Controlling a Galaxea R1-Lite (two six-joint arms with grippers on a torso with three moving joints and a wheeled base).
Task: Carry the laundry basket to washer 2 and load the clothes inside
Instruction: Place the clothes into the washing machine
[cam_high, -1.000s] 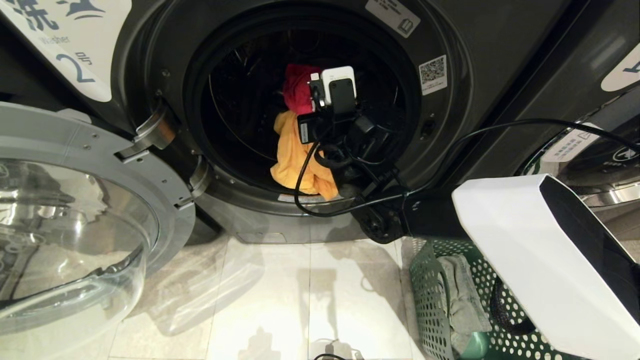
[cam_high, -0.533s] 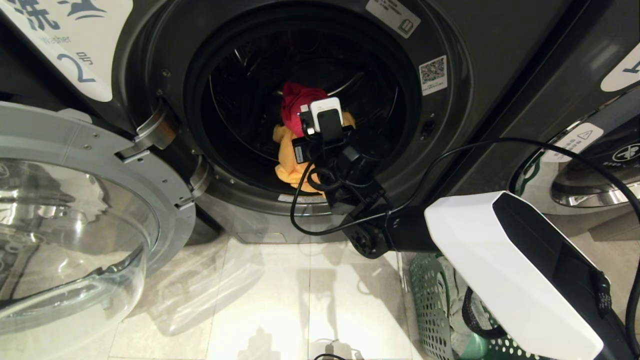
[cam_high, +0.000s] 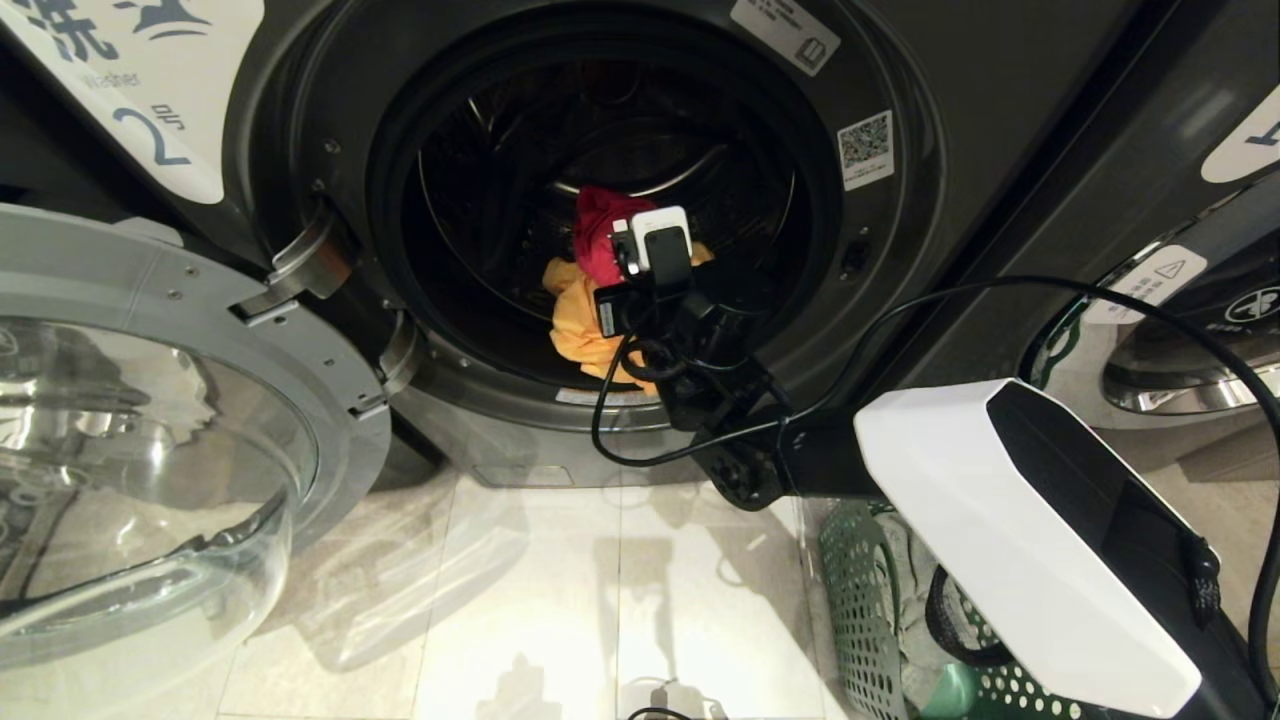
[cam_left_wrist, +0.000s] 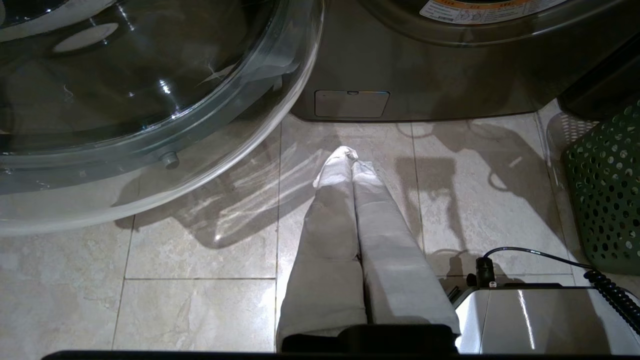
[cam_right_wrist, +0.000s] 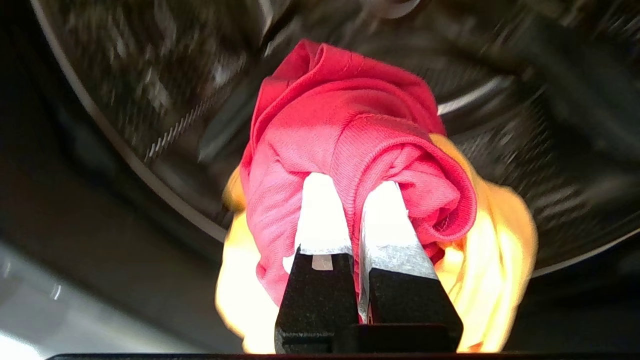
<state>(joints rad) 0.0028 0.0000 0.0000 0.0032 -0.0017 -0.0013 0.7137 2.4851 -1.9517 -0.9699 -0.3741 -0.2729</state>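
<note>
Floor tiles (cam_high: 520, 590) of pale stone fill the near ground of the head view, with the laundry basket (cam_high: 860, 600) standing at five o'clock, partly hidden under the robot's white right arm (cam_high: 1020, 540); grey cloth (cam_high: 915, 610) lies inside the basket. At eight o'clock the round glass door (cam_high: 150, 470) of washer 2 (cam_high: 300, 130) hangs swung wide open on its hinge. The left gripper (cam_left_wrist: 350, 165), seen from its own wrist camera, points down toward the floor tiles in front of the machine's base, its two cloth-covered fingers (cam_left_wrist: 330, 220) pressed together on nothing; the basket's pierced wall sits at three o'clock of it. Farther in, the right gripper (cam_high: 625, 245) reaches through the door opening at twelve o'clock, over the lower lip of the drum (cam_high: 620, 120). Its jaws are closed, pinching a fold of a red garment (cam_high: 598, 225), as the right wrist view shows plainly. A yellow garment (cam_high: 580, 320) hangs bunched just below and behind the red one, at about seven o'clock of the gripper, against the dark ribbed metal of the drum. The white label (cam_high: 150, 100) with the blue "2" sits at ten o'clock.
</note>
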